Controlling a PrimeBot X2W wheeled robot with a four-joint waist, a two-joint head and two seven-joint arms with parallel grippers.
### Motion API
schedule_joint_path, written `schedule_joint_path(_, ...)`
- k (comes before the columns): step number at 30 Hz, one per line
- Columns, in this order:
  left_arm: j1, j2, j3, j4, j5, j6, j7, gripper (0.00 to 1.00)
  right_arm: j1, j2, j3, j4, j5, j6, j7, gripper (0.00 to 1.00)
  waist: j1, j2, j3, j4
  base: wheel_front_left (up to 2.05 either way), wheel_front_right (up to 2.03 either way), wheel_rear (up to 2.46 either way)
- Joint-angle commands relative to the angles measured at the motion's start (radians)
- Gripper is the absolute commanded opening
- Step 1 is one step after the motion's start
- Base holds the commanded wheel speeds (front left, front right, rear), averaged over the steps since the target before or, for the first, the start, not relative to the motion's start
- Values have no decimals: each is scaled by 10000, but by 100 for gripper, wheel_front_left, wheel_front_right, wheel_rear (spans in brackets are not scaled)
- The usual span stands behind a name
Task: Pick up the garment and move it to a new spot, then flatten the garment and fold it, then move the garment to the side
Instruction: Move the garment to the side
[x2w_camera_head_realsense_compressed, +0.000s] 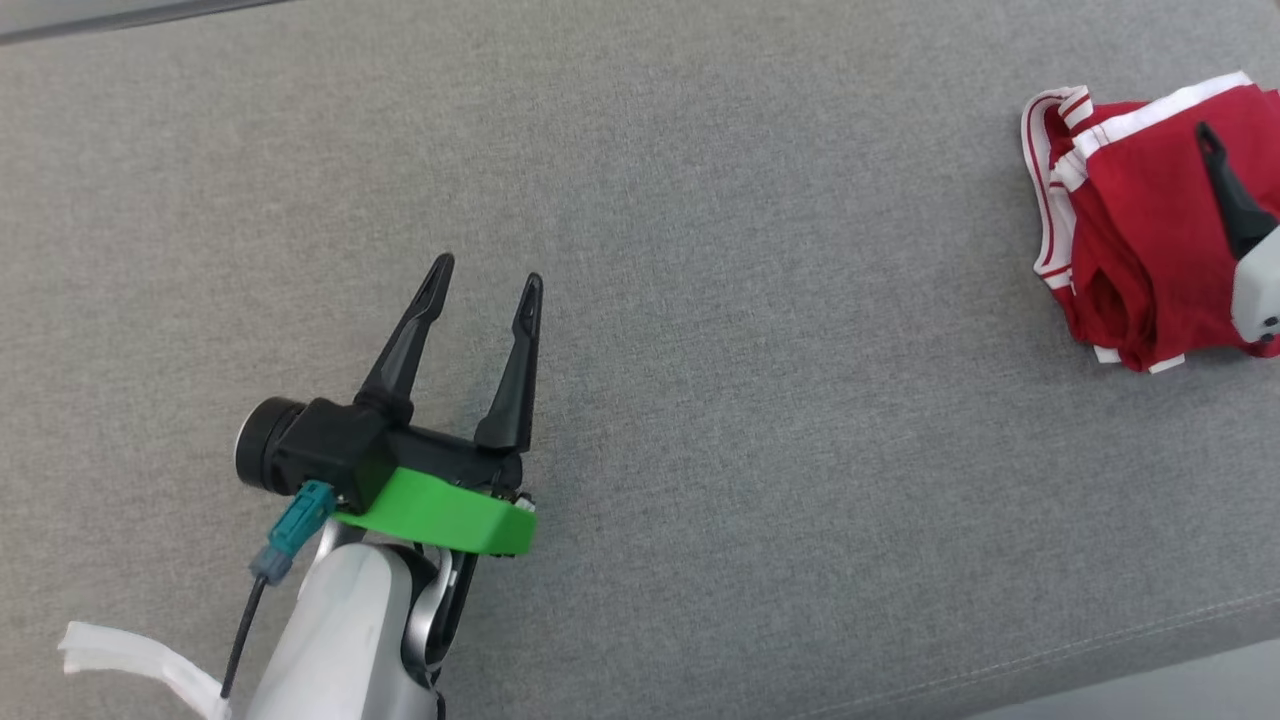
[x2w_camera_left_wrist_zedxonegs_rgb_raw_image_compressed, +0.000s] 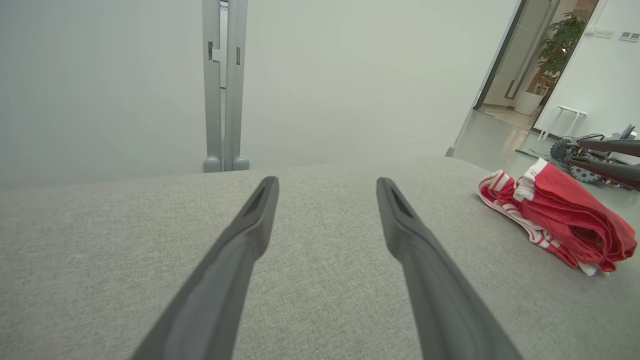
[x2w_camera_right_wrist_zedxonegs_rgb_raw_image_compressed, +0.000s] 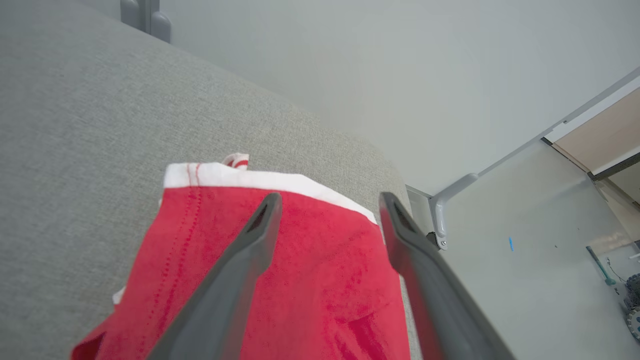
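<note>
- Right gripper (x2w_camera_right_wrist_zedxonegs_rgb_raw_image_compressed: 330, 200) hovered directly over the garment (x2w_camera_right_wrist_zedxonegs_rgb_raw_image_compressed: 320, 280), jaws spread, gripping nothing; likely placed there for set-down.
- Garment lay folded, red with white trim, near the edge of the grey cushion (x2w_camera_head_realsense_compressed: 750, 400).
- Left gripper (x2w_camera_head_realsense_compressed: 488, 272) stood open, well left of the garment, probably parked clear of it.

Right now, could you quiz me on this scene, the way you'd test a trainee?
1. True or false: the left gripper holds the red garment.
2. The garment's trim is: A blue, B white, C black?
3. Fill in: the right gripper is over the garment with its jaws ____.
Key: 1 false, it is open over the bare grey cushion, apart from the garment; 2 B; 3 open.
</note>
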Motion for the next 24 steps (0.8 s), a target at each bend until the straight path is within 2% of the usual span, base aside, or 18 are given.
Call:
schedule_joint_path(1,227,46,139,-78,-142,28,1,100,275,122,-160,-264,221,-14,-69,100,0,0,-1051,182,0,0,0)
schedule_joint_path(6,786,45,587,-160,-420,176,1,100,1198,888,-1242,-1848,683,-14,-63,100,0,0,-1839,471,0,0,0)
schedule_joint_path(12,1462,43,937,-298,-849,346,1,100,3348,2499,-3279,-4261,495,-13,-62,100,0,0,-2513,881,0,0,0)
schedule_joint_path(18,2056,38,1115,-363,-893,753,1,100,5582,4224,-4296,-6057,-181,-13,-64,100,0,0,-2929,1281,0,0,0)
schedule_joint_path(24,2660,38,1014,-119,-1055,950,1,100,7243,5719,-5021,-7176,-888,-11,-64,100,0,0,-3288,1531,0,0,0)
